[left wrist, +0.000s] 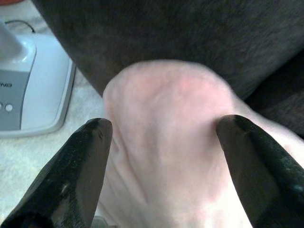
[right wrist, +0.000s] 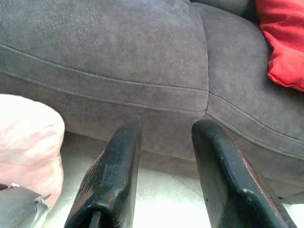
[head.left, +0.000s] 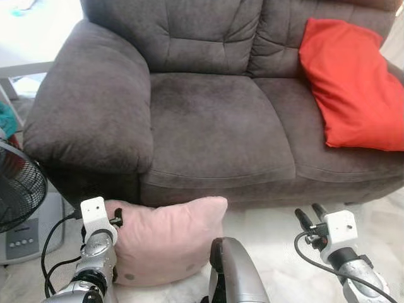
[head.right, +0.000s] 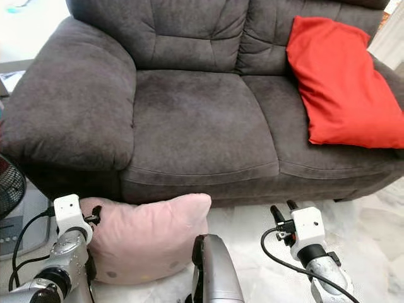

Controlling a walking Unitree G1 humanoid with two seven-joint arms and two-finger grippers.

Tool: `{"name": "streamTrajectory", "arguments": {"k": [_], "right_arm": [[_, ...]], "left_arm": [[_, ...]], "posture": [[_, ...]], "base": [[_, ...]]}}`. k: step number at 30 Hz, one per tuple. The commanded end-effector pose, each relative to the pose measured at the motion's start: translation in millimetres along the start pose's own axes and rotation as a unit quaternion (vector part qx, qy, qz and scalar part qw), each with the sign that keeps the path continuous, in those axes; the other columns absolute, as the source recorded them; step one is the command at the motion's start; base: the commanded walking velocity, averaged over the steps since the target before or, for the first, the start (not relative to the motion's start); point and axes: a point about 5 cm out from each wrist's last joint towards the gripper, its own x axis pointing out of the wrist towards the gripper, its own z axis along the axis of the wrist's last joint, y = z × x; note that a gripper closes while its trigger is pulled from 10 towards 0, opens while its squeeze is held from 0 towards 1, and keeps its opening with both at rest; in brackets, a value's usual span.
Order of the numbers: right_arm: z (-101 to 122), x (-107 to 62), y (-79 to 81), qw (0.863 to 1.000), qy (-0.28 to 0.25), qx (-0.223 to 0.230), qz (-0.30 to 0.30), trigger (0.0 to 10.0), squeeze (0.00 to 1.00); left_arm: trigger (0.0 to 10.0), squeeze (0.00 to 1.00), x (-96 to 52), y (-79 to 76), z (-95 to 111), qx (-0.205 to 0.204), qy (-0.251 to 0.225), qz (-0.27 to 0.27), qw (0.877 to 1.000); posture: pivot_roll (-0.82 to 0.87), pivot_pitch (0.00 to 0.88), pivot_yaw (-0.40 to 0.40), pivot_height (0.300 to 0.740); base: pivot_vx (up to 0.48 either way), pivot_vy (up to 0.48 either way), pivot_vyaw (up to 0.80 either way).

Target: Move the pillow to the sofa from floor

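A pale pink pillow (head.left: 167,238) lies on the white floor against the front of the dark grey sofa (head.left: 214,120). My left gripper (head.left: 117,219) is at the pillow's left corner. In the left wrist view its fingers (left wrist: 85,161) stand wide apart and open, with the pink corner (left wrist: 166,109) bulging between them. My right gripper (head.left: 311,214) hovers over bare floor to the right of the pillow, well apart from it. It is open and points at the sofa's front, with nothing between its fingers (right wrist: 114,180).
A red pillow (head.left: 353,88) leans on the sofa's right seat and backrest; the left seat cushion (head.left: 208,126) is bare. A standing fan (head.left: 16,183) with a grey base (head.left: 28,237) sits left of the armrest. A silver part of my body (head.left: 238,271) rises at bottom centre.
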Motion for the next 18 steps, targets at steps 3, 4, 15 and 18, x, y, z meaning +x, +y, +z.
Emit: {"name": "streamTrajectory", "arguments": {"k": [3,4,15,18], "right_arm": [[6.3,-5.2,-10.3,1.000,0.001,-0.009,-0.007,10.0,0.00],[7.6,-5.7,-10.8,1.000,0.000,-0.011,-0.007,10.0,0.00],[9.9,-18.7,-19.2,1.000,0.010,-0.022,-0.005,10.0,0.00],[9.5,-21.2,-20.0,1.000,0.013,-0.023,-0.003,10.0,0.00]], "left_arm": [[10.0,0.00,1.4,-2.0,0.2,-0.021,0.014,-0.004,1.000],[10.0,0.00,1.8,-0.5,0.9,-0.017,0.014,-0.002,1.000],[10.0,0.00,3.1,15.9,-0.3,-0.029,0.026,0.037,0.999],[9.3,0.00,2.7,17.1,-1.9,-0.031,0.029,0.036,0.998]], "posture": [[-0.16,0.091,-0.252,0.485],[-0.16,0.096,-0.257,0.485],[-0.18,0.126,-0.281,0.485],[-0.18,0.131,-0.288,0.485]], "base": [[0.000,0.000,0.00],[0.000,0.000,0.00],[0.000,0.000,0.00],[0.000,0.000,0.00]]}}
